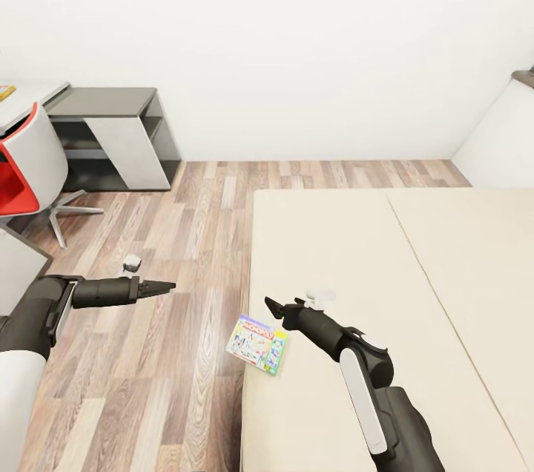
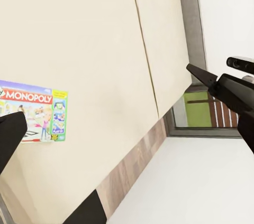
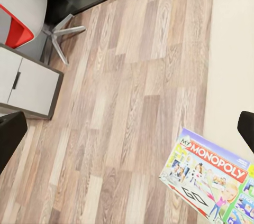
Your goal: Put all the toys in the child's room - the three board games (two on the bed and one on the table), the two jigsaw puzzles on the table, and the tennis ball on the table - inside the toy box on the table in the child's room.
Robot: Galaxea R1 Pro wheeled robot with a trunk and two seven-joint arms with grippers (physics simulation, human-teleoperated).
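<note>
Hanging over the bed's [image 1: 386, 257] near-left corner, your right gripper [image 1: 271, 304] is spread wide and holds nothing; its tips sit just beside the Monopoly box [image 1: 257, 343]. That 1 game lies flat at the mattress edge, a corner jutting over the floor [image 1: 185, 271]. Your left gripper [image 1: 165, 285] hovers above the planks, well apart from the box, and you cannot tell from the frames how far it is open. The desk [image 1: 22, 97] and red chair [image 1: 26, 160] stand far left.

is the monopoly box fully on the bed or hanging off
Hanging off: the Monopoly box lies flat at the bed edge, one corner jutting over the wood floor.
</note>
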